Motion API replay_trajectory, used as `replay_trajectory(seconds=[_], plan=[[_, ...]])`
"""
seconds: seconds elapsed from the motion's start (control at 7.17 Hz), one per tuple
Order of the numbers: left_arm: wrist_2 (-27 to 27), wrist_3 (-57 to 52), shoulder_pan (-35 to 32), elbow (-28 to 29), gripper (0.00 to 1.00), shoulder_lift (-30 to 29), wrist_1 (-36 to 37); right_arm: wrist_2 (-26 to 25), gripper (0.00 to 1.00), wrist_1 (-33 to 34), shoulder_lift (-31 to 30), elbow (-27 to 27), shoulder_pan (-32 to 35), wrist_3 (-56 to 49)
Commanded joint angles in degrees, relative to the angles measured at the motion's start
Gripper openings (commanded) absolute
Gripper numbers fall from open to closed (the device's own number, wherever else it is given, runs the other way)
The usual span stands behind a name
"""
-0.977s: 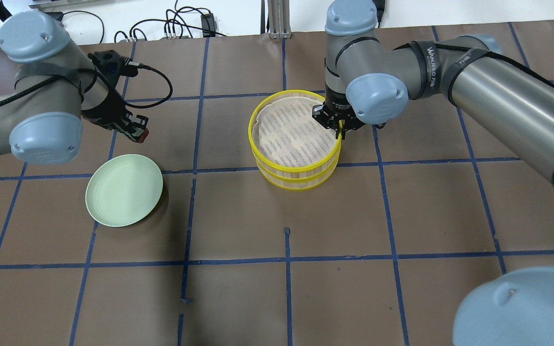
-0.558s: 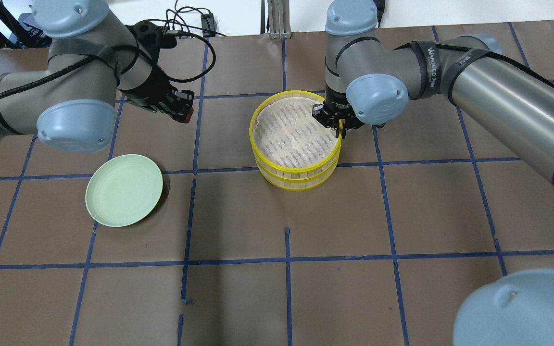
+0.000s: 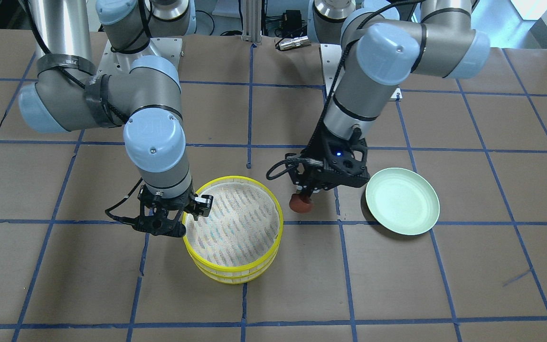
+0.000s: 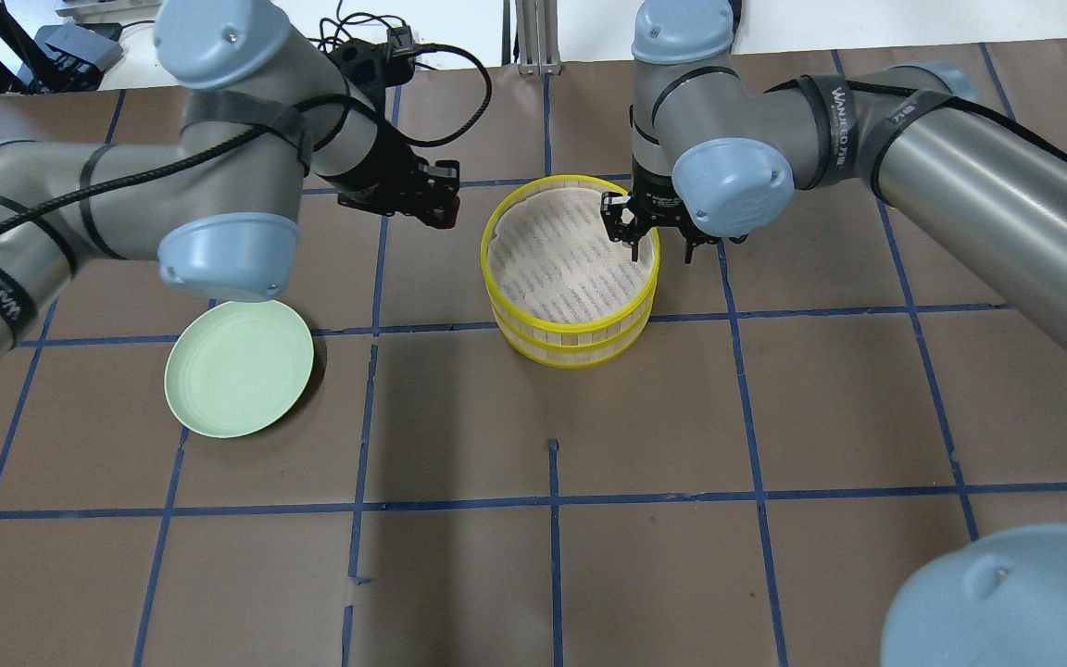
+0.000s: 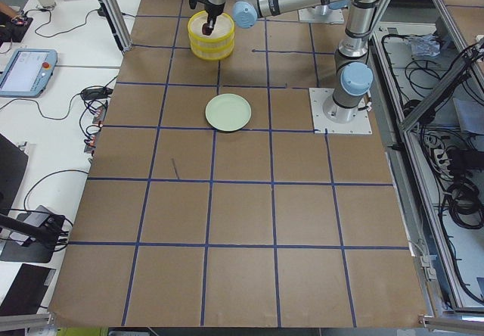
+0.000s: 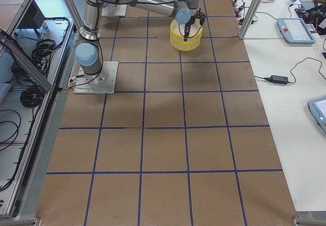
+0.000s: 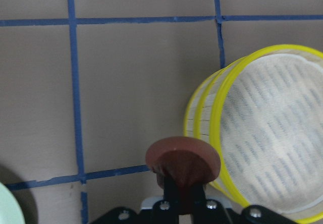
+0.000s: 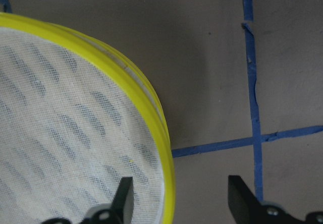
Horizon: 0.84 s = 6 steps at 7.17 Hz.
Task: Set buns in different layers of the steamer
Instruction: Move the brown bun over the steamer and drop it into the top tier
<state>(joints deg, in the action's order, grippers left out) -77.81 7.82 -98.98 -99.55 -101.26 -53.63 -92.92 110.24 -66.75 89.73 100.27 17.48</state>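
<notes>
Left gripper (image 4: pixel 444 209) has the brown bun (image 7: pixel 182 161) pinched tight, right beside the steamer (image 4: pixel 572 326)!
The bun hangs from its closed fingertips above the table (image 4: pixel 774 417), and the two-layer steamer sits just off to the side facing the right gripper (image 8: pixel 180 193). That one is spread wide and gripping nothing — one finger inside the steamer's top yellow rim, the other outside it. The green plate (image 4: pixel 237 366) lies on the left gripper's opposite side.
</notes>
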Motion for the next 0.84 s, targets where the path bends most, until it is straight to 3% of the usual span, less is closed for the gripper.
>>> replay_trajectory(seconds=[0.0,0.14,0.28,0.42,0.7], plan=[[0.1,11.5,-8.0,2.8,0.01,-5.2,6.0,0.8,0.91,-5.5,-5.6,-1.5,-4.4,-6.4],[-0.3,12.6,-9.1,3.7,0.03,-7.5,6.1,2.5,0.94,-10.0,-9.9,-2.4,-6.4,-12.1],[-0.5,12.6,-9.3,3.8,0.48,-8.6,6.3,2.9,0.94,-16.4,-13.3,-3.5,-8.6,-15.8],[-0.6,12.7,-9.3,3.8,0.99,-9.0,6.3,3.3,0.94,-20.0,-15.1,-4.4,-9.6,-16.3],[-1.9,12.0,-9.3,3.1,1.0,-8.9,6.2,3.3,0.94,-23.0,-16.9,-5.0,-9.3,-19.5]])
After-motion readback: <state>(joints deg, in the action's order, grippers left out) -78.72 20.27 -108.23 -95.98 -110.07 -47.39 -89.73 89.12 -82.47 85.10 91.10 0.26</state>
